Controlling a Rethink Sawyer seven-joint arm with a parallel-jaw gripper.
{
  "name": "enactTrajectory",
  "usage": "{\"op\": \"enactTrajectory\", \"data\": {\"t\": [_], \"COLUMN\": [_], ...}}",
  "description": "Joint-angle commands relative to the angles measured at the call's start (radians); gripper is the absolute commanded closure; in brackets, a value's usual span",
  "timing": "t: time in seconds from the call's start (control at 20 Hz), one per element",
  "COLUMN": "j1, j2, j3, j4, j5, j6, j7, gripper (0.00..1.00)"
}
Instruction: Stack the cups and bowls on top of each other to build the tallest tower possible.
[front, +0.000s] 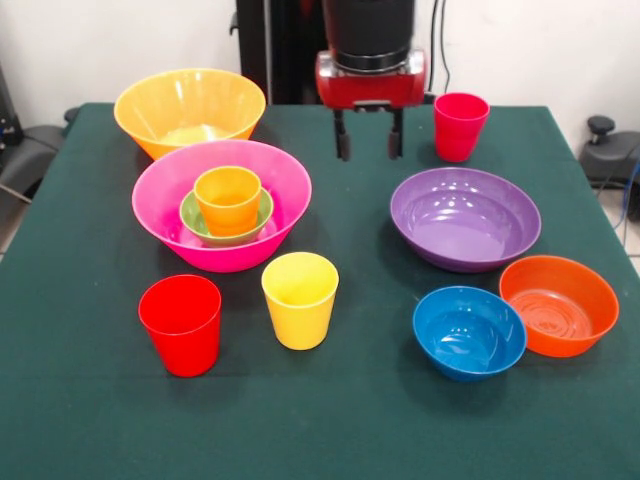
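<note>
The tower stands left of centre: the big hot-pink bowl (222, 205) holds the small green bowl (200, 222), and the orange cup (228, 199) stands upright in that. The big orange-yellow bowl (190, 110) sits behind it. The red cup (182, 324) and yellow cup (300, 299) stand in front. The crimson-pink cup (460, 126) is at the far right. The purple bowl (465, 218), blue bowl (469, 332) and medium orange bowl (558, 304) lie on the right. My gripper (369, 135) hangs open and empty above the far middle of the table, between the tower and the crimson-pink cup.
The dark green table (320, 430) carries all the pieces. The robot's black pedestal (290, 50) stands behind the far edge. Black chair parts (605, 150) show past the right edge.
</note>
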Motion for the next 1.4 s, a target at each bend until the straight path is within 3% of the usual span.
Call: {"op": "enactTrajectory", "data": {"t": [0.05, 1.4], "j1": [0.106, 0.193], "j2": [0.049, 0.028], "j3": [-0.075, -0.132], "j4": [0.045, 0.088], "j5": [0.048, 0.150], "j6": [-0.095, -0.136], "j7": [0.267, 0.293], "gripper": [0.00, 0.00]}}
